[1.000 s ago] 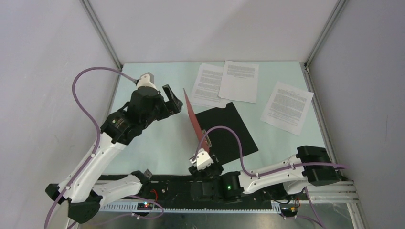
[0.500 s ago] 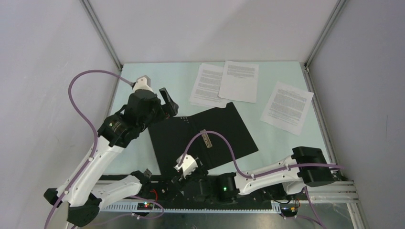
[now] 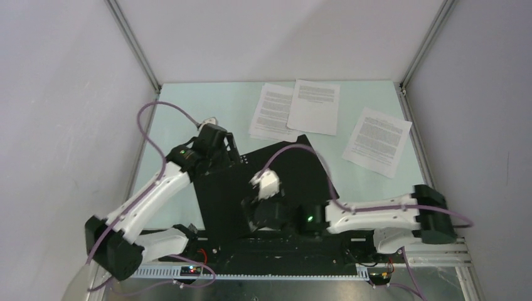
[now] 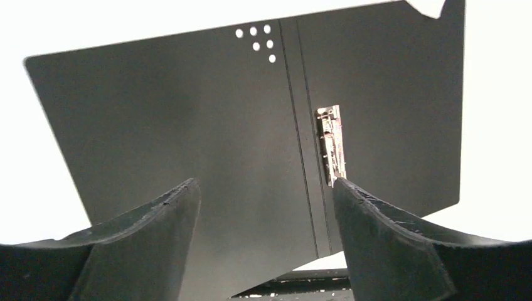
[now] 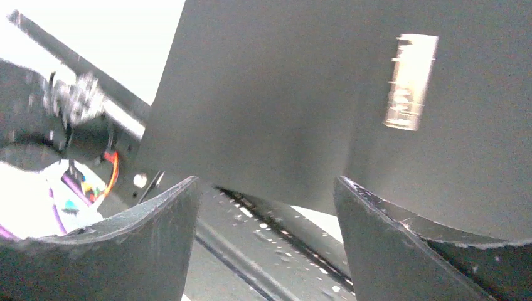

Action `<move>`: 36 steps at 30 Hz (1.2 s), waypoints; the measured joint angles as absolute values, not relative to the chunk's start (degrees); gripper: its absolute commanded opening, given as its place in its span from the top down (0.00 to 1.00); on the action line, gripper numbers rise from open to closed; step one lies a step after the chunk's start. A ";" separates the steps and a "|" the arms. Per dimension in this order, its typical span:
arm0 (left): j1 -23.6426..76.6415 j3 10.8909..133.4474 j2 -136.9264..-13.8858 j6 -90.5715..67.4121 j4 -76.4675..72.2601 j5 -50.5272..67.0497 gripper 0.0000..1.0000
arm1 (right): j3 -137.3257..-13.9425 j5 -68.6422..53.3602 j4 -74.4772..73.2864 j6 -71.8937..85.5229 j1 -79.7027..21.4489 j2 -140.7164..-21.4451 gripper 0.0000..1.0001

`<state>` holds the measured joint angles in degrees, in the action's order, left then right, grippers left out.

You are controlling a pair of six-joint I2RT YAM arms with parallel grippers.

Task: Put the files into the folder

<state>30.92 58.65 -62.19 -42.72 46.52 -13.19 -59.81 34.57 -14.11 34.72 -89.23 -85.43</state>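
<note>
The black-lined flat folder lies open. Three white printed sheets sit unfiled toward its one o'clock. The left tool and right tool gape empty.

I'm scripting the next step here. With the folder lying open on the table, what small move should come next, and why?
Probably swing the right gripper off the folder toward the lone sheet on its side. The folder lies flat, black inside up, with its metal clip exposed. Both sets of jaws stand open and empty, and no sheet lies in the folder yet.
</note>
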 measured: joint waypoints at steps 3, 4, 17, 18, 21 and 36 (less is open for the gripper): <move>30.94 57.23 -68.51 -43.64 42.68 -11.27 0.26 | -59.18 36.38 -22.63 41.36 -83.70 -77.30 0.19; 31.24 57.04 -70.70 -43.97 41.30 -10.96 0.27 | -58.11 36.67 -25.32 44.16 -80.84 -73.91 0.19; 38.94 68.66 -99.50 -47.55 32.10 -11.38 0.48 | -44.03 25.69 -35.31 47.11 -52.21 -53.67 0.20; 39.51 69.08 -100.51 -47.81 31.97 -11.46 0.49 | -43.81 24.60 -35.27 46.39 -50.76 -53.28 0.20; 41.15 69.69 -102.94 -48.88 31.44 -11.75 0.54 | -42.52 21.52 -34.76 44.69 -47.42 -52.31 0.20; 43.51 67.07 -104.57 -52.05 30.02 -13.91 0.57 | -38.63 13.10 -30.94 41.63 -43.42 -53.82 0.20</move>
<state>43.51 67.07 -104.57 -52.05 30.02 -13.91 -38.63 13.10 -30.94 41.63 -43.42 -53.82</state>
